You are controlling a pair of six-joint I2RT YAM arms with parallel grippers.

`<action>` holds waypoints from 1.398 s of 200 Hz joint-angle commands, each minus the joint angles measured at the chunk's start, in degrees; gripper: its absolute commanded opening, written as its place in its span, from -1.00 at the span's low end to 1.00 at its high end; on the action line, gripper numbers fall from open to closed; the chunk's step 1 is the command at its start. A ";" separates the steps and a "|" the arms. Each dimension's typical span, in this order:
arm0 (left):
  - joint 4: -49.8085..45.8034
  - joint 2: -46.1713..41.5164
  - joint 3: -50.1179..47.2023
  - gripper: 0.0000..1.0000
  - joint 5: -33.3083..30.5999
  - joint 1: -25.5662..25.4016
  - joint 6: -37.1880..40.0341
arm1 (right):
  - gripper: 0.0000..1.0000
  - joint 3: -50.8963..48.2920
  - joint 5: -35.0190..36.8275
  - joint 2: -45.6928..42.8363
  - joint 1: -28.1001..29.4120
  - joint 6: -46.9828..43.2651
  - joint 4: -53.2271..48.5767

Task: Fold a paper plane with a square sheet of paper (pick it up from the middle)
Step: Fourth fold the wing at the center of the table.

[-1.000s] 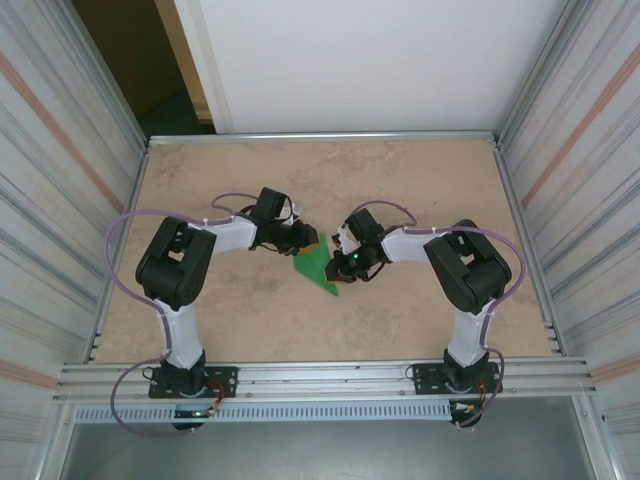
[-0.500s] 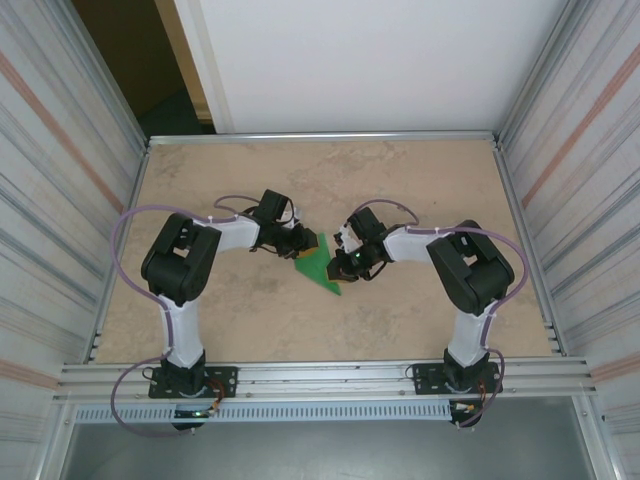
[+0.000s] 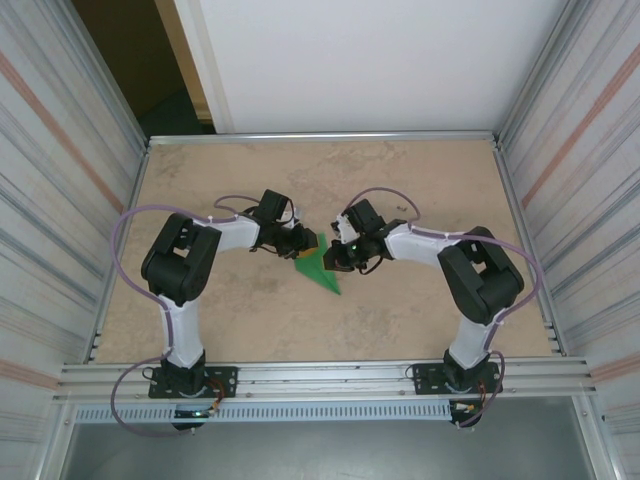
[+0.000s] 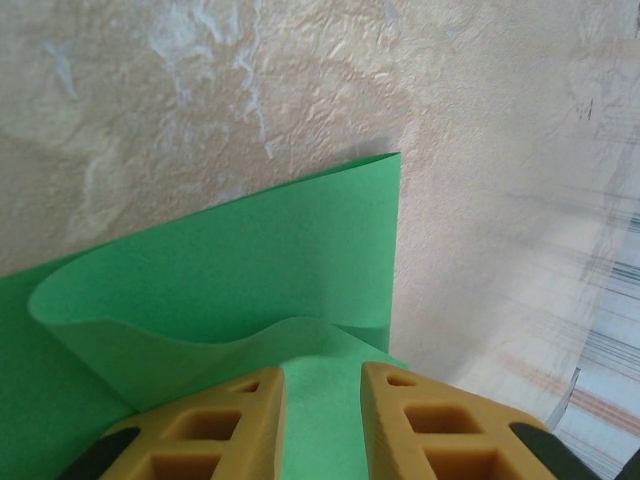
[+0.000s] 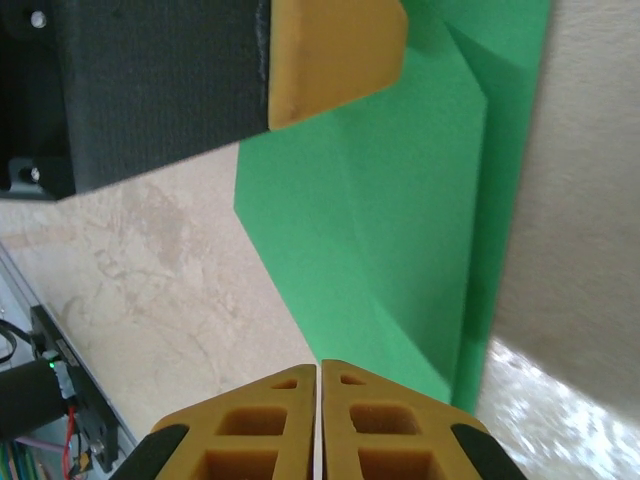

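The square sheet of paper point(image 3: 322, 268) is bright green, part-folded into an angular shape with a point towards the near right, lying mid-table. In the left wrist view the paper point(image 4: 240, 270) has a flap curled over in a soft loop. My left gripper point(image 4: 322, 385) stands on it with its jaws a little apart and a raised bulge of paper in the gap. My right gripper point(image 5: 318, 368) is shut, fingertips together at the creased paper's point(image 5: 400, 200) edge. Whether paper is nipped there I cannot tell. From above, left gripper point(image 3: 306, 243) and right gripper point(image 3: 334, 256) meet over the sheet.
The left gripper's yellow finger point(image 5: 335, 45) and black body hang over the paper's far end in the right wrist view. The beige table point(image 3: 420, 180) is walled by metal rails, with a rail point(image 3: 320, 378) along the near edge. Purple cables arc over both arms.
My right gripper has risen a little and moved slightly away. The paper's far end has stayed as it was beside the left gripper. The left arm has hardly moved.
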 commanded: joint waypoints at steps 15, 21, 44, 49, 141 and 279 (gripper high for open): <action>-2.25 1.11 0.19 -0.44 -1.39 -0.05 0.68 | -0.82 4.24 2.44 4.26 1.41 1.17 -1.73; -2.31 1.11 0.20 -0.44 -1.38 -0.11 0.68 | -0.83 4.51 2.43 4.74 1.40 1.17 -1.82; -2.57 1.26 0.22 -0.44 -1.48 -0.11 0.58 | -0.84 4.92 2.37 6.75 1.23 1.00 -1.93; -2.62 1.29 0.29 -0.44 -1.60 -0.08 0.61 | -0.85 5.04 2.24 7.06 1.15 0.97 -2.00; -5.77 2.48 1.58 -0.44 -3.27 -0.11 0.79 | -0.86 1.63 1.73 8.82 0.18 -0.13 -3.09; -11.35 5.07 2.56 -0.44 -6.72 0.29 0.35 | -0.85 -9.67 -2.54 -0.87 -0.95 -0.14 -2.90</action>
